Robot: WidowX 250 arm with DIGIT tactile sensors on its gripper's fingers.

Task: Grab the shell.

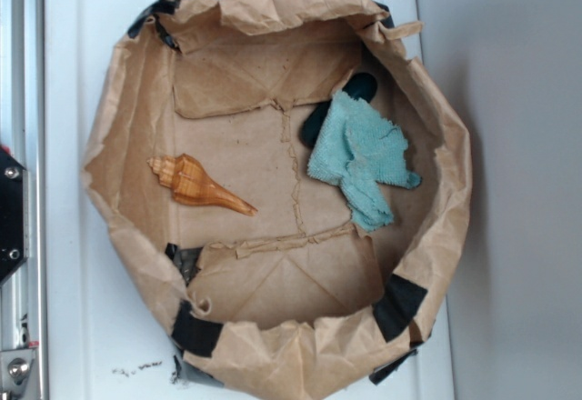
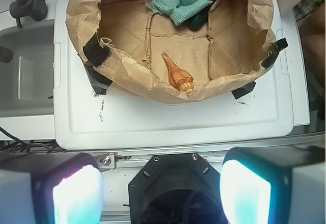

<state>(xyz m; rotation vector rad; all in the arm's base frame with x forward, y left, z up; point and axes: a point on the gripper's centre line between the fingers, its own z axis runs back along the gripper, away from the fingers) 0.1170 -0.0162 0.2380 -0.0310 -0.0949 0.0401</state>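
Fingers [image 2: 160, 193] spread wide, empty, well apart from the shell [image 1: 198, 185] in the paper bag [image 1: 136, 264]

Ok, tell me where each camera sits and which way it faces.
Exterior: overhead, looking straight down into the paper bag holding the shell and teal cloth; only a dark piece of robot hardware shows at the left edge.
Wrist: mounted on the arm behind the gripper, looking down and forward at the bag; its two jaws stand wide apart, empty, at the bottom.
Shared: bag, shell, cloth, white tray.
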